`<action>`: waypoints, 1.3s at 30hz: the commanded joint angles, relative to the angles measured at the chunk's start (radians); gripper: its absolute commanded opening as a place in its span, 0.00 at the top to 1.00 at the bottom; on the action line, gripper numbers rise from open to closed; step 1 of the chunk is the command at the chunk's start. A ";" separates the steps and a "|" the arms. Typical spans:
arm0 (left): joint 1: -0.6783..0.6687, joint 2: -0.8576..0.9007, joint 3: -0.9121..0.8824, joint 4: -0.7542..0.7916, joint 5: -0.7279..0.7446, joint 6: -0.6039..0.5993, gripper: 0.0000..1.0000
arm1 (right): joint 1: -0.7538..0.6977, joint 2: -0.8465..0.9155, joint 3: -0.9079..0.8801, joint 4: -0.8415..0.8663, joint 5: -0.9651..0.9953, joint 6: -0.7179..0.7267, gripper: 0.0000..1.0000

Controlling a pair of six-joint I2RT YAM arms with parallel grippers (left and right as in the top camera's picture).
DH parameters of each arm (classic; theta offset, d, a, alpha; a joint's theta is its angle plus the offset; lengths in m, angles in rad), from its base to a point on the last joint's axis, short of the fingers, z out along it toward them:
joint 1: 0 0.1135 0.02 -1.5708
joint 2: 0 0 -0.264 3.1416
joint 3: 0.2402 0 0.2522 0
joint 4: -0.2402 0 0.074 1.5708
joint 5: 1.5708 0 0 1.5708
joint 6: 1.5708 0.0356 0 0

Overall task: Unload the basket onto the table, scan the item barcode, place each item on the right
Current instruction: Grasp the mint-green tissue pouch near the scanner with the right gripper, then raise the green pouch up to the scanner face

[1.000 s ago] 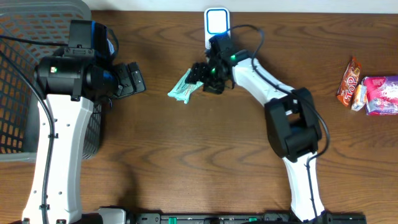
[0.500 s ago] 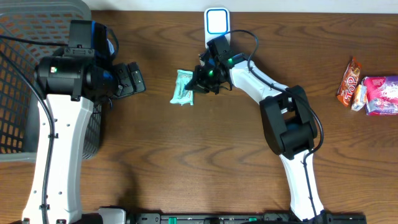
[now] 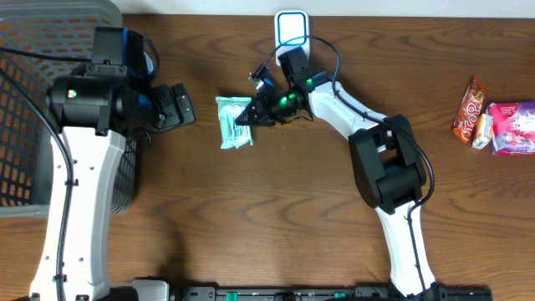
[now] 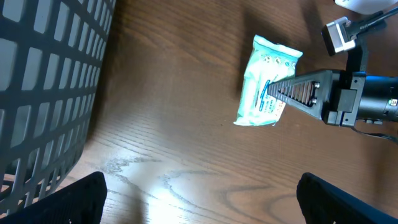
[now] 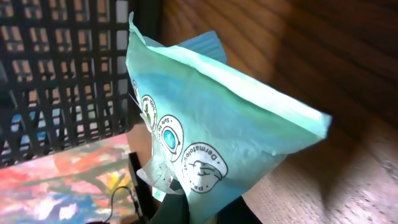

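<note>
A: Overhead first. Where's the item?
B: Teal packet mid-surface, between the two hands. Right hand is clamped on its right edge. Left hand is spread wide and holds nothing, near but apart on the other side.
A: Axis?
B: Long axis runs roughly front-to-back, a bit tilted. Scanner sits at the far edge, behind and to the right of the packet, past the right wrist. Right arm is nearer by far, so I'd guess it carries the packet back there.
A: Left wrist view?
B: Packet upper right. Right hand reaches in from the right, fingers pinched over the lower half. Basket on the left. Lifted or resting, can't tell.
A: Right wrist?
B: Packet fills the frame, pinched at its bottom edge, round printed logos facing the camera, basket mesh behind. No barcode on this face, so it likely needs turning toward the scanner.
</note>
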 commanded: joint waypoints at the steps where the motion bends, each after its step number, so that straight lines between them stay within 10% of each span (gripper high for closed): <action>1: 0.003 -0.003 0.001 -0.004 -0.009 -0.009 0.02 | 0.003 -0.005 -0.002 0.007 -0.060 -0.048 0.99; 18: 0.003 -0.003 0.001 -0.004 -0.009 -0.009 0.02 | 0.012 -0.146 0.005 -0.365 0.768 0.124 0.99; 30: 0.003 -0.003 0.001 -0.004 -0.009 -0.009 0.02 | 0.080 -0.393 0.006 -0.710 1.867 0.240 0.99; 39: 0.003 -0.003 0.001 -0.003 -0.009 -0.009 0.02 | 0.082 -0.296 0.002 -0.837 2.058 0.433 0.99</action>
